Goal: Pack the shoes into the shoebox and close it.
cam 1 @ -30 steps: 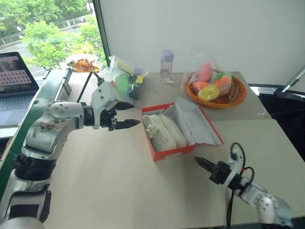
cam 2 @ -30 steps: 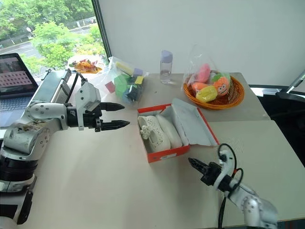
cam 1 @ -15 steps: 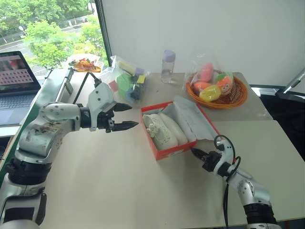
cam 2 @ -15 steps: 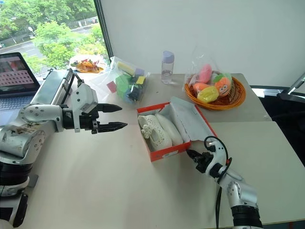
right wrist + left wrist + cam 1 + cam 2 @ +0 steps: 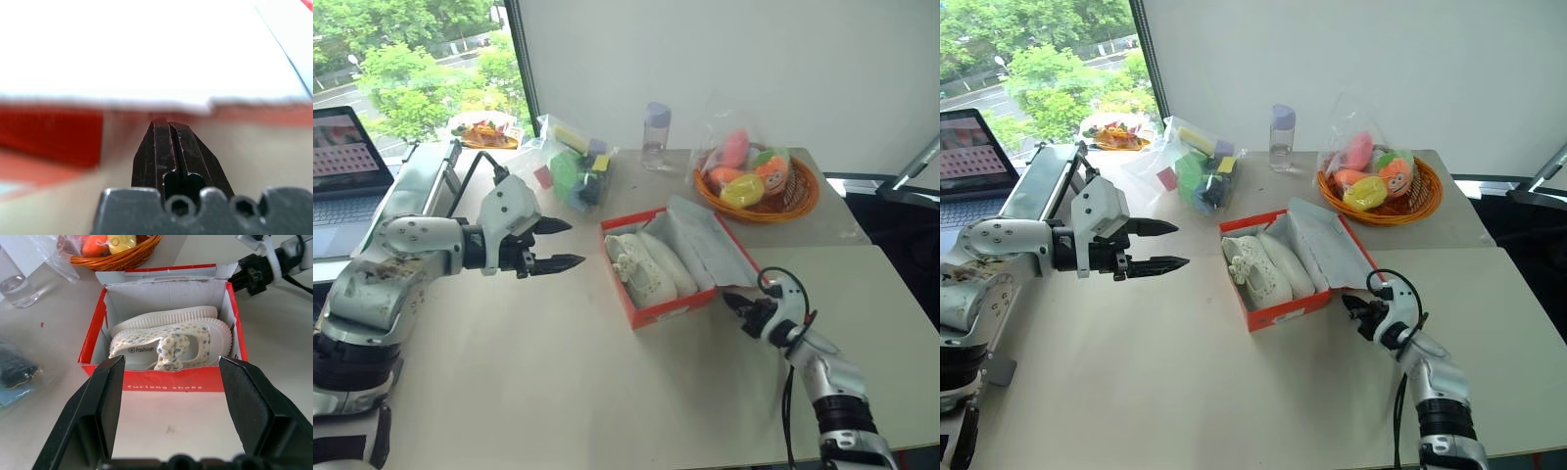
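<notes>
The right claw (image 5: 1355, 305) is pressed tight together, its tip just under the near edge of the lid (image 5: 1324, 247) that hangs open off the right side of the shoebox (image 5: 1278, 311); from the wrist view the black fingers (image 5: 168, 147) point straight at the underside of that white flap, though I cannot tell if they touch it. The left claw (image 5: 560, 245) hangs above the desk (image 5: 558, 382) to the left of the box, spread wide and holding nothing, aimed toward it. Both shoes (image 5: 168, 340) lie side by side inside the red-orange box, one bow showing, near the middle of the desk. Behind it sit a basket of toys (image 5: 756, 176), a clear bottle (image 5: 655, 135) and a plastic bag of coloured blocks (image 5: 573, 171), with a laptop (image 5: 342, 162) off at the far left.
</notes>
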Robot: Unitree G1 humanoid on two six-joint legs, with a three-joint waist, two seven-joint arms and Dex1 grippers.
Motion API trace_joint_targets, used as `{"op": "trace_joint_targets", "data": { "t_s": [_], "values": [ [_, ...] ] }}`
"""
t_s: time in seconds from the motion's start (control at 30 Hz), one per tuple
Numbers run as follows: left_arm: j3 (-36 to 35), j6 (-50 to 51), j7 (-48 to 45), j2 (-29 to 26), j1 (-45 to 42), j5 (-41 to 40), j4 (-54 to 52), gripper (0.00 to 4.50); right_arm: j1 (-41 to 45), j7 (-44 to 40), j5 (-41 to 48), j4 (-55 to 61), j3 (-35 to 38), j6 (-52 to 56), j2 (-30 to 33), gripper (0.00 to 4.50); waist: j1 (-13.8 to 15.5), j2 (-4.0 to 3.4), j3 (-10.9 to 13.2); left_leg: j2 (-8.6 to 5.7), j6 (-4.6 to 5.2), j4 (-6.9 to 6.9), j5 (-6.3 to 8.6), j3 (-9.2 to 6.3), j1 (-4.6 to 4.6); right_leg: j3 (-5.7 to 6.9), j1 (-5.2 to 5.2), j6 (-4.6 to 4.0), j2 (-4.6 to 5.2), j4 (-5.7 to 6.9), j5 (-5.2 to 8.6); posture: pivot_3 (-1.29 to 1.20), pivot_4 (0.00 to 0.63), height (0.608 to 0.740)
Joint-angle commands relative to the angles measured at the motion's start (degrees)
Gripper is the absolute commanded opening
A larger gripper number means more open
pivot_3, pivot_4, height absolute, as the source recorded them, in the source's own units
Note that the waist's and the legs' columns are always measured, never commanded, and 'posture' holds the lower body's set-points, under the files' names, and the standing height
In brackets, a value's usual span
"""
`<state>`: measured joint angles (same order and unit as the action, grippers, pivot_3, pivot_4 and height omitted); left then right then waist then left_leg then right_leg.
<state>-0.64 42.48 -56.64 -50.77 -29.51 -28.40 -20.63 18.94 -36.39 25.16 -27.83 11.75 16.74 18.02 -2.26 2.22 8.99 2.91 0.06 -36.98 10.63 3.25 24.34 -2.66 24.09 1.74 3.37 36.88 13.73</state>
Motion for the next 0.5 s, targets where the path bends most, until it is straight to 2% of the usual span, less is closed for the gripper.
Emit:
{"op": "trace_joint_targets", "data": {
  "t_s": [0.03, 0.13, 0.27, 0.5],
  "values": [
    [-2.3, 0.5, 0.9, -1.0, 0.0, -0.8, -2.3, 3.19, 2.5, -1.6, -0.1, -2.5, -2.1, -0.1, -4.3, 0.03, -0.5, 0.02, 0.0, 0.01, 0.0, 0.0, 0.0, 0.0, -0.02, -0.02, -0.01, 0.0, -0.01, 0.01, 0.0, 0.0, 0.15, 0.74],
    [-2.7, 0.7, 1.0, -1.4, 0.2, -1.0, -2.5, 3.19, 1.5, -3.8, 0.5, 0.9, -4.2, 3.2, -6.3, 0.03, -0.9, 0.03, 0.0, 0.04, 0.0, 0.01, 0.0, -0.01, -0.04, -0.03, 0.0, -0.02, -0.05, 0.05, 0.0, 0.0, 0.15, 0.74],
    [-2.5, 0.4, 1.2, -1.8, 0.4, -1.3, -2.3, 3.19, -4.7, -6.9, 3.7, 15.4, -10.9, 14.0, -7.5, 0.03, -0.9, 0.03, 0.0, 0.06, 0.0, 0.04, 0.0, -0.02, -0.04, -0.02, 0.06, -0.06, -0.06, 0.15, 0.02, 0.0, 0.15, 0.74],
    [-0.7, -1.3, 0.7, -0.9, -1.3, -0.5, -0.3, 3.19, -11.4, -3.4, 5.5, 31.5, -14.9, 24.8, -6.3, 0.03, -0.7, 0.04, 0.0, 0.09, -0.01, 0.06, 0.0, 0.0, -0.08, -0.01, 0.08, -0.11, -0.08, 0.22, 0.06, 0.0, 0.15, 0.74]
  ]
}}
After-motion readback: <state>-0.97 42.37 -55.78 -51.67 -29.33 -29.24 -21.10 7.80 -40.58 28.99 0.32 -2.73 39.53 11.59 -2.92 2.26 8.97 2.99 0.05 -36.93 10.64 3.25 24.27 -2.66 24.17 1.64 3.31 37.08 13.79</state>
